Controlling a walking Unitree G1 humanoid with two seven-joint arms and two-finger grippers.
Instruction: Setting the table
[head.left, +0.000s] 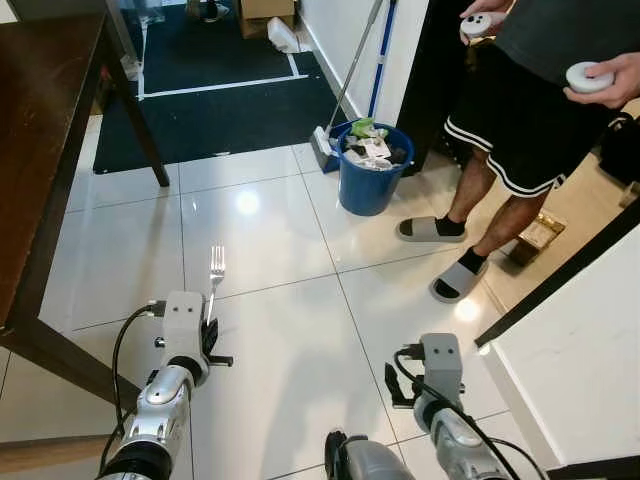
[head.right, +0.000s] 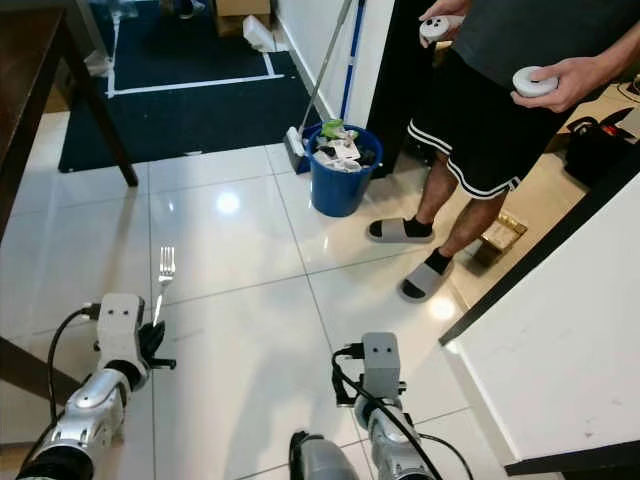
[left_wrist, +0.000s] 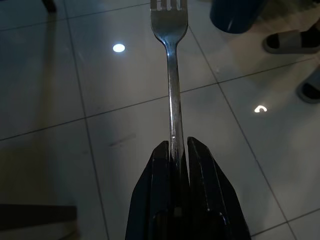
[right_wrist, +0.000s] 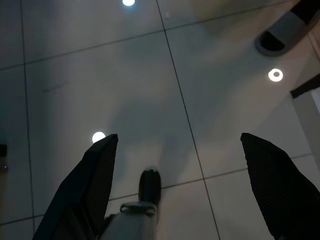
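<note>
Head views: the left end effector (head.left: 210, 338) holds one fork (head.left: 215, 270) pointing forward, tines away from the robot, over the white tiled floor (head.left: 270, 330). The dark counter (head.left: 40, 120) stands just beside the fork, on the robot's left. Well beyond the fork, one blue bucket (head.left: 367, 180) full of rubbish sits by a wall, with a broom (head.left: 345, 95) leaning next to it. One person in slippers stands to the right of the bucket, a white controller (head.left: 588, 77) in each hand, two in all.
Left wrist view: the two black fingers (left_wrist: 200, 170) are pressed together on the fork's handle (left_wrist: 175, 115), pinching it low; the tines point away over the floor.
Right wrist view: the right end effector (right_wrist: 180, 160) is spread wide with nothing between its fingers, hanging above the tiles.
Step in hand: carrying the fork to the counter, I judge.
Next move calls for: turning toward the counter on the left, raising the fork above its edge, then laying it flat.
</note>
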